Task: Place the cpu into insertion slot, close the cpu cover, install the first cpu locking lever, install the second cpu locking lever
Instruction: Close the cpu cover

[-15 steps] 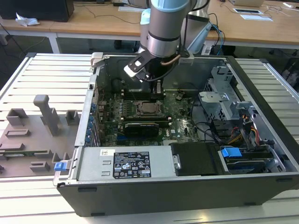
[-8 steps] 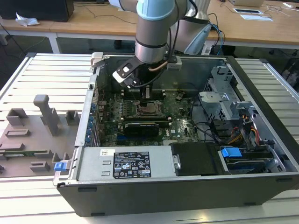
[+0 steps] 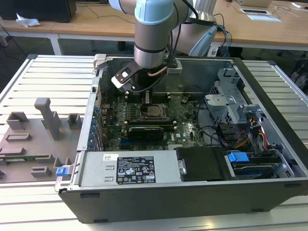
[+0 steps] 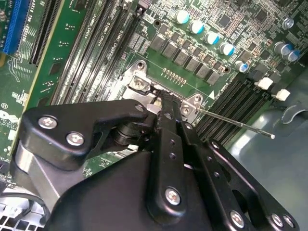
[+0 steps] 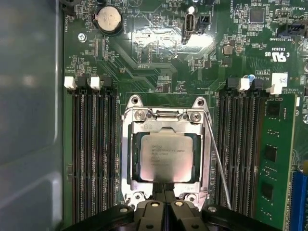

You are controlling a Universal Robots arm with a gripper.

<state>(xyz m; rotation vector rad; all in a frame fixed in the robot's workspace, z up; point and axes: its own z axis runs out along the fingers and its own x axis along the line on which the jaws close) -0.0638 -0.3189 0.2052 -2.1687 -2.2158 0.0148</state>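
Observation:
The cpu (image 5: 166,156), a dull silver square chip, lies flat in the insertion slot (image 5: 126,159) in the first wrist view. The cpu cover (image 5: 166,126), a silver frame, lies down around the chip. My gripper (image 5: 163,188) is shut with nothing visible between its black fingers, its tips at the socket's edge. In the second wrist view the gripper (image 4: 166,97) touches that same edge. A thin wire locking lever (image 5: 219,163) slants away from the socket over the memory slots, its free end (image 4: 272,136) sticking out. In the exterior view the arm (image 3: 151,43) hangs over the socket (image 3: 154,111).
Long black memory slots (image 5: 91,154) flank the socket, with a green memory card (image 5: 272,168) beside one bank. A coin battery (image 5: 108,19) sits on the board. In the exterior view a black card (image 3: 144,131), the power supply (image 3: 130,171) and a drive cage (image 3: 231,103) crowd the case.

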